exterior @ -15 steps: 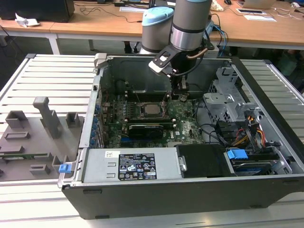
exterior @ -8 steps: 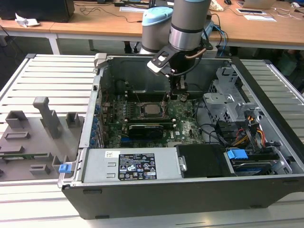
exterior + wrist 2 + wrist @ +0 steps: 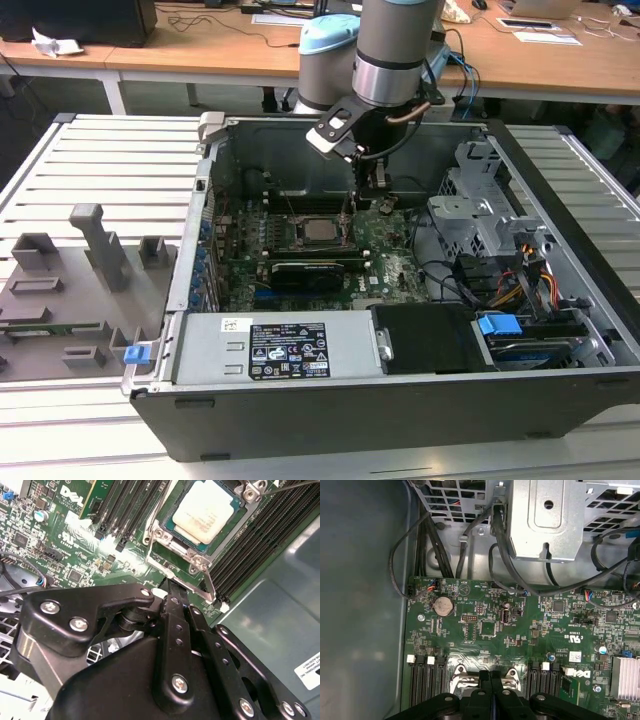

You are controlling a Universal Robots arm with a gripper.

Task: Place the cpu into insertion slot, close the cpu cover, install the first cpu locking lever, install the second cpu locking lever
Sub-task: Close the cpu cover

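Fingers [image 3: 176, 611] pressed together, tips just beside the cpu cover [image 3: 177, 547], which frames the cpu [image 3: 205, 510]; the exterior view adds open case [image 3: 290, 160] room around it.

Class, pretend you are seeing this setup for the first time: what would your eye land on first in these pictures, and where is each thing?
The big grey robot arm reaching down from above into the open computer case dominates the exterior view. In the second wrist view, the cpu gleams silver against the green motherboard, and the black tool sits shut close beside it.
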